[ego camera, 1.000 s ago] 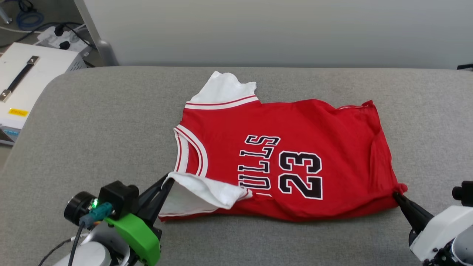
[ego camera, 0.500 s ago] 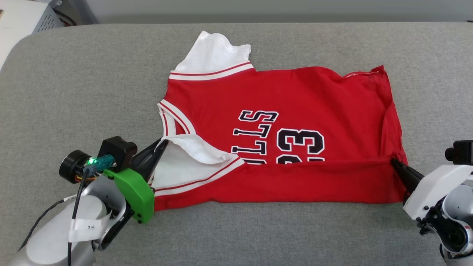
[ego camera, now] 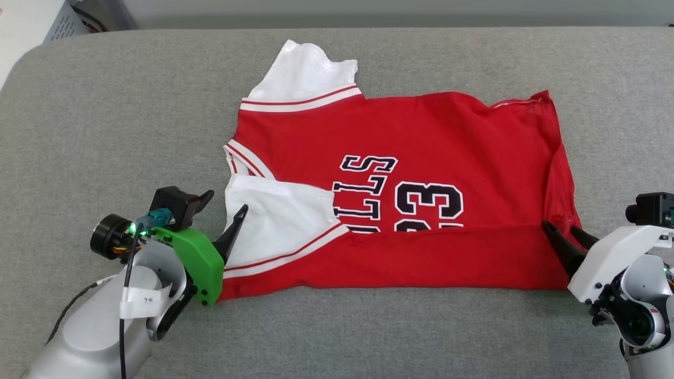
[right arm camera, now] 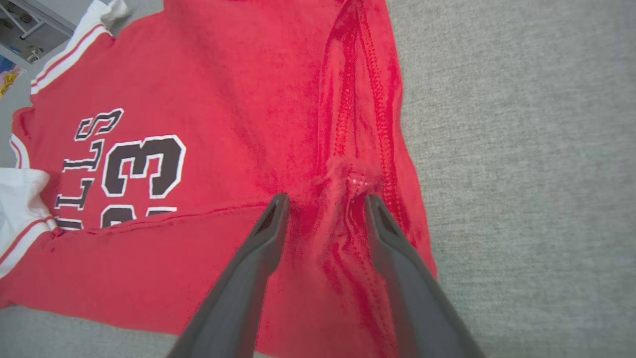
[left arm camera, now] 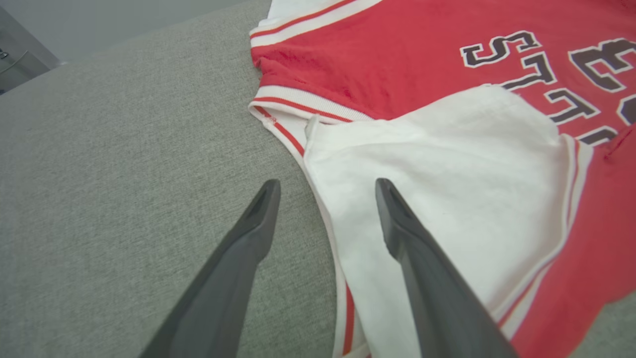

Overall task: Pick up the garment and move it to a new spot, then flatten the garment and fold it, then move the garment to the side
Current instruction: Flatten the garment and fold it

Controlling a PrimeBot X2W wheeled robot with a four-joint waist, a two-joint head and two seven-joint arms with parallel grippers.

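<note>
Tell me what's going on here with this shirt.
The robot is partway through folding a red jersey that lies on a grey padded surface. Its near long edge is folded up over the bottom of the lettering, and the near white sleeve lies on the front. The left gripper is open at that sleeve's edge. The right gripper is open over a puckered spot at the hem end. Neither holds the cloth.

Red shirt [right arm camera: 223,89] lying on a grey table [right arm camera: 521,149], two dark fingers [right arm camera: 248,268] of the right gripper [right arm camera: 325,199] spread apart, a bunched wrinkle of red cloth between their tips, black-and-white lettering [right arm camera: 144,166] at left, white sleeve [right arm camera: 20,199] at the far left edge.
</note>
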